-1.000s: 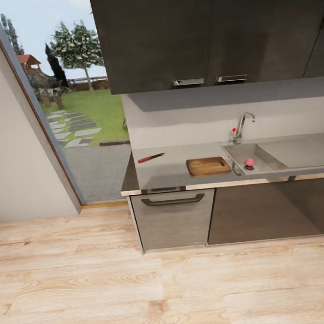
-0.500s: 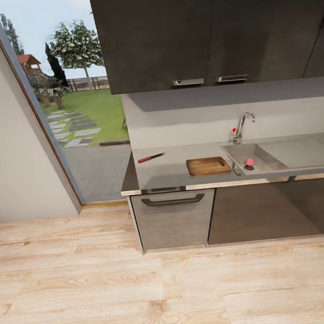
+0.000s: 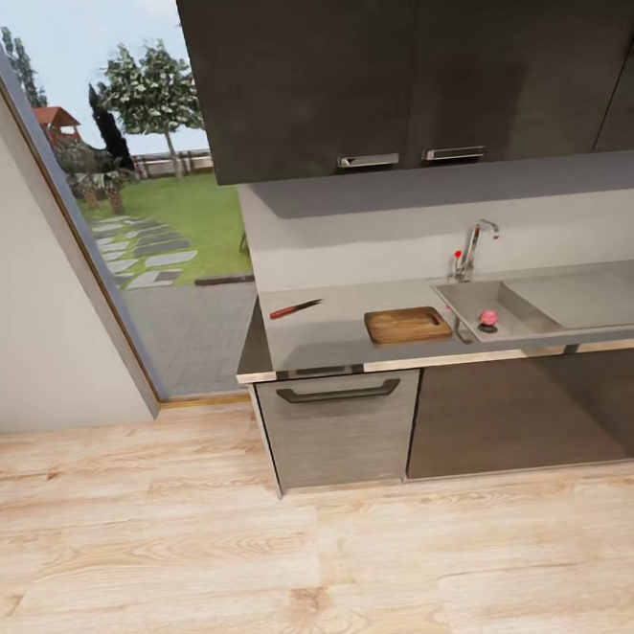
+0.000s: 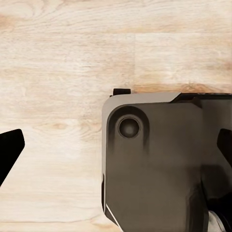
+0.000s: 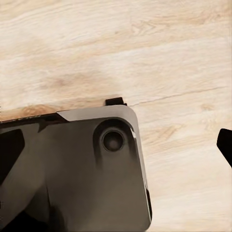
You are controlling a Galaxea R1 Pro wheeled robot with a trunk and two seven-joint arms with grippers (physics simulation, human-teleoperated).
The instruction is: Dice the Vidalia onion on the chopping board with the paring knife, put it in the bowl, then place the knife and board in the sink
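Hanging over the pale plank floor, my left tool and right tool gaped empty. Beyond, on the grey surface, lay the brown wooden chopping board and red-handled paring knife; the small pink-red onion sat in the grey steel sink. Approaching crookedly risked bumping the dark cabinets.

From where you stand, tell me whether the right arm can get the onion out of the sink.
Probably not yet. The onion sits in the sink across a wide stretch of wooden floor, and the right claw hangs over that floor beside the base. Drive closer first.
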